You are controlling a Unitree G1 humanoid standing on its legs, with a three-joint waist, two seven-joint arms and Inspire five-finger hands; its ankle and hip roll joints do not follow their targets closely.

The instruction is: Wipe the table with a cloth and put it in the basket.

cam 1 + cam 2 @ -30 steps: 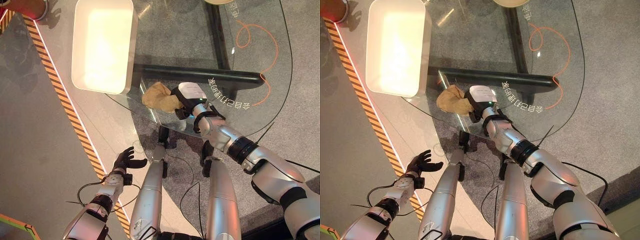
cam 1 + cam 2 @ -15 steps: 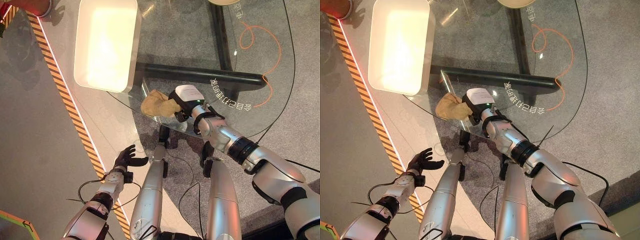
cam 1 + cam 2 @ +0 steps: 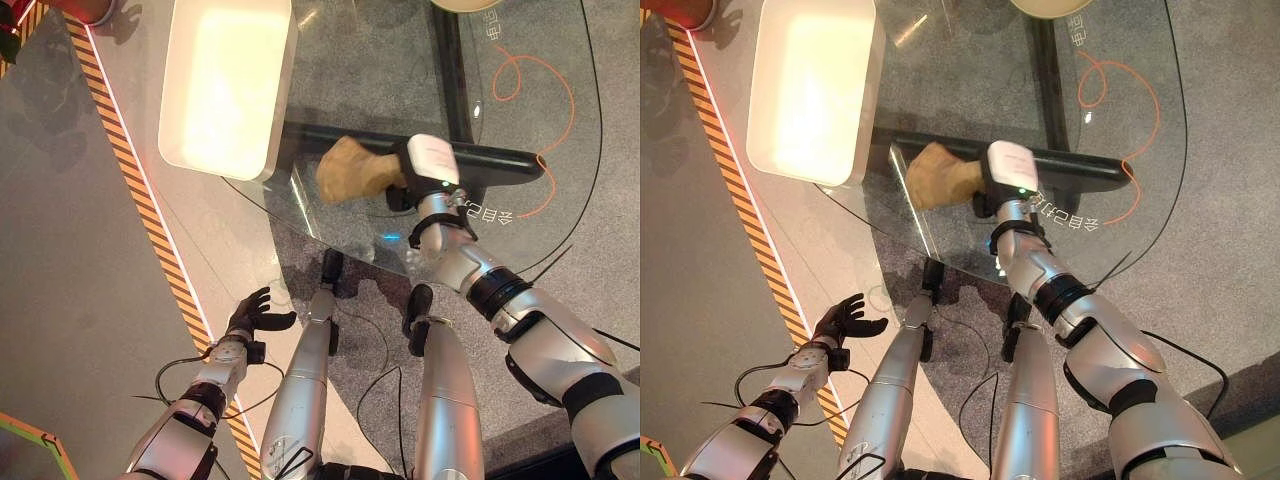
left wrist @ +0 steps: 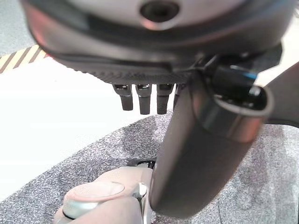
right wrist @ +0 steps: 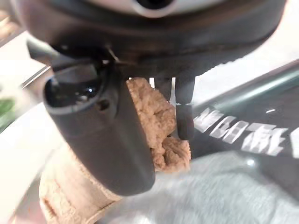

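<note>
Right hand [image 3: 425,170] has its fingers [image 5: 184,119] and thumb curled round the tan cloth [image 3: 352,170], which bunches out past the fingertips with its long axis pointing toward the white basket [image 3: 228,85]. Basket lies beyond the cloth, in line with the fingers, a short way off across the glass counter [image 3: 400,60]; this hand is clearly the nearer one. Left hand [image 3: 250,318] hangs low beside the counter, fingers loosely spread, holding nothing. Since a second ago the cloth has swept from the counter's near edge further in.
</note>
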